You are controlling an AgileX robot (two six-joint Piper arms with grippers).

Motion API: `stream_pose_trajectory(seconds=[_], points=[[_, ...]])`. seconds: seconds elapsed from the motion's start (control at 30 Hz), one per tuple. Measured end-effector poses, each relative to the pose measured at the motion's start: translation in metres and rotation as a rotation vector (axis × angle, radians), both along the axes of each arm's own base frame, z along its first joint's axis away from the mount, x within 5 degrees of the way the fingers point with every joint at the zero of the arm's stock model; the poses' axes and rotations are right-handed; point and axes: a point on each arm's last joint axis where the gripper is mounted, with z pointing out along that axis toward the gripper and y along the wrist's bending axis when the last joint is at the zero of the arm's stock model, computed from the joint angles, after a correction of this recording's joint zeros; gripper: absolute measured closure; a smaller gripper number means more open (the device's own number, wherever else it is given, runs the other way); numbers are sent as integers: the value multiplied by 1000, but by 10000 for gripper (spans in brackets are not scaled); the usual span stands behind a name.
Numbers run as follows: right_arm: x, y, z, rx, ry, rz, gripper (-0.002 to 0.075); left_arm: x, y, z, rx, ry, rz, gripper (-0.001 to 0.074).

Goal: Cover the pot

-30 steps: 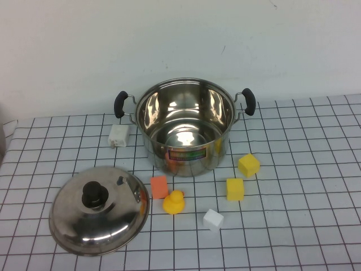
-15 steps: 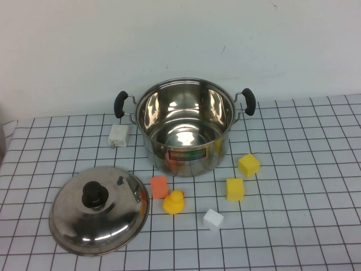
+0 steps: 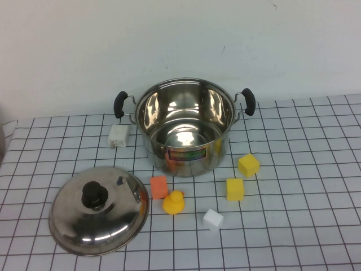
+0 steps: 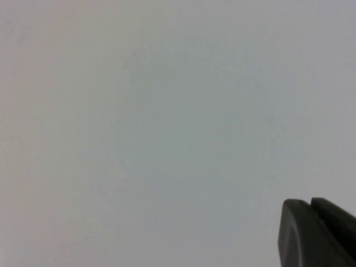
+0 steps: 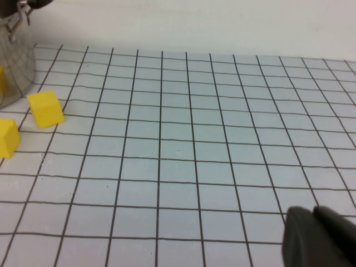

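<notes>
Pot (image 3: 186, 127): stands open at the table's far centre, label facing near
Lid (image 3: 98, 212): lies near-left of the pot, knob up; apart from it
Left gripper (image 4: 320, 233): faces a blank pale surface; grip state cannot be told
Right gripper (image 5: 320, 239): above the grid cloth, right of two yellow blocks (image 5: 45, 108); grip state cannot be told

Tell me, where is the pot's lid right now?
In the high view the lid lies knob-up on the checked table's near left, off the pot, beside the orange block. The left gripper and right gripper show only in their wrist views.
</notes>
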Motion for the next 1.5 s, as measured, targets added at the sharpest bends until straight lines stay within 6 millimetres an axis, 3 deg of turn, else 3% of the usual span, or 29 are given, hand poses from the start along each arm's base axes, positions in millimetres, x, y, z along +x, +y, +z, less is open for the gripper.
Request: stream_pose_trajectory(seconds=[0.13, 0.27, 0.47, 0.6, 0.87, 1.23, 1.37, 1.5], points=[[0, 0, 0, 0, 0, 0, 717, 6, -1, 34, 27, 28, 0, 736], [0, 0, 0, 0, 0, 0, 717, 25, -2, 58, 35, 85, -1, 736], [0, 0, 0, 0, 0, 0, 717, 67, -1, 57, 56, 158, 17, 736], [0, 0, 0, 0, 0, 0, 717, 102, -7, 44, 140, 282, -29, 736], [0, 0, 0, 0, 0, 0, 717, 162, -20, -2, 140, 430, -185, 736], [0, 0, 0, 0, 0, 0, 717, 204, -26, -63, 144, 551, -251, 722], [0, 0, 0, 0, 0, 0, 717, 213, -31, -84, 192, 584, -252, 621], [0, 0, 0, 0, 0, 0, 717, 219, -43, -101, 264, 554, -292, 400]])
